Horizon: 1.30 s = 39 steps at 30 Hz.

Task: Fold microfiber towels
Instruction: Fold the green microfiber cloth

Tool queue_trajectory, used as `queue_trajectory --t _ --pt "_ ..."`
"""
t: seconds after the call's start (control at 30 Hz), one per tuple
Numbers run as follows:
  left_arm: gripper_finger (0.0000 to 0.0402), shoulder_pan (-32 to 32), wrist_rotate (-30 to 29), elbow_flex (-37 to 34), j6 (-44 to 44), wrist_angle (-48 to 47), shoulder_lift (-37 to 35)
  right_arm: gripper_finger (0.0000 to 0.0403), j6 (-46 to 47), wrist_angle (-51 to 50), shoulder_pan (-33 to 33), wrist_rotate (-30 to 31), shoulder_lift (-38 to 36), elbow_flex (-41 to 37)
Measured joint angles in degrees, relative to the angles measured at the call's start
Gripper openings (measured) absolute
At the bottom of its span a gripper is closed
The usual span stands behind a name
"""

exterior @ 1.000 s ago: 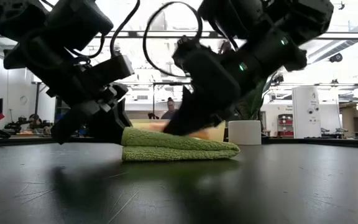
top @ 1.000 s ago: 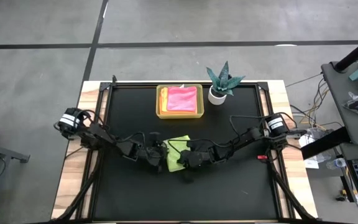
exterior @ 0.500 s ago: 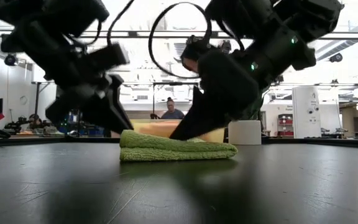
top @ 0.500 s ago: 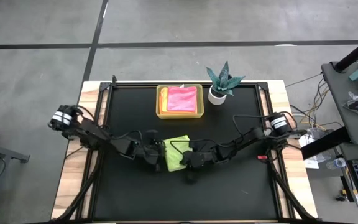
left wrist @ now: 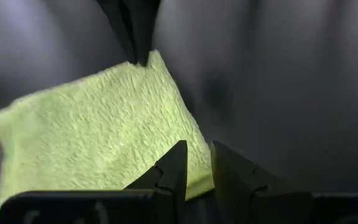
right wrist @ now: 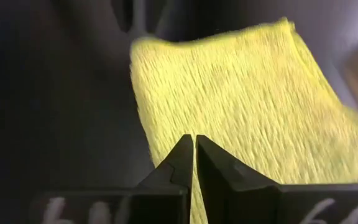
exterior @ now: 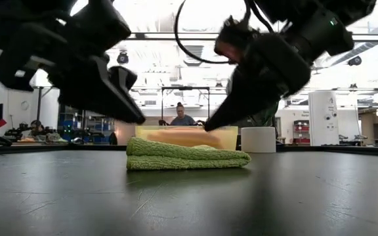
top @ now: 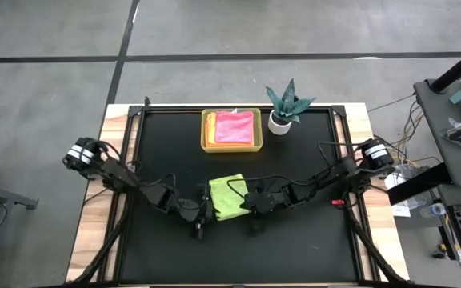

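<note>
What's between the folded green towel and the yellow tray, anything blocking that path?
Nothing visible. Bare table lies between the lime green towel and the yellow tray, which holds a pink towel. The plant stands beside the tray. Left gripper and right gripper flank the towel.

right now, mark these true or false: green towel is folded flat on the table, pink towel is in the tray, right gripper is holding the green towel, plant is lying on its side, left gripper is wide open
1. The green towel lies folded on the table: true.
2. The pink towel is in the yellow tray: true.
3. The right gripper holds the green towel: false, it is shut and empty beside it.
4. The plant lies on its side: false, it stands upright by the tray.
5. The left gripper is wide open: false, its fingers stand only narrowly apart.
</note>
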Motion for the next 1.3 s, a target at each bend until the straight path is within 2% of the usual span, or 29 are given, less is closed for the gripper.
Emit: queue_trajectory --t 0.13,0.3,0.6,0.83,1.0,1.3 --pt "0.0058 -0.31 0.17 -0.02 -2.57 1.98 3.57 0.0012 1.17 4.15 0.00 0.09 0.54 -3.25" --pt "0.0058 -0.47 4.43 0.29 -3.32 4.12 8.03 0.0012 2.35 8.93 0.00 -0.04 0.75 -6.92" --pt "0.0058 -0.45 7.06 0.61 -7.31 9.01 13.03 0.0012 4.62 8.90 0.02 -2.52 2.63 -7.50" --pt "0.0058 -0.56 8.07 0.15 -7.35 4.57 9.95 0.0012 5.40 7.69 0.02 -3.52 3.26 -7.31" --pt "0.0058 -0.86 9.04 -0.13 -7.36 -1.88 5.87 0.0012 4.75 6.01 0.01 -3.56 1.48 -7.42" --pt "0.0058 -0.89 9.07 -0.63 -6.69 -12.27 -5.13 0.0012 0.67 4.80 -0.93 -2.70 -1.84 -7.09"
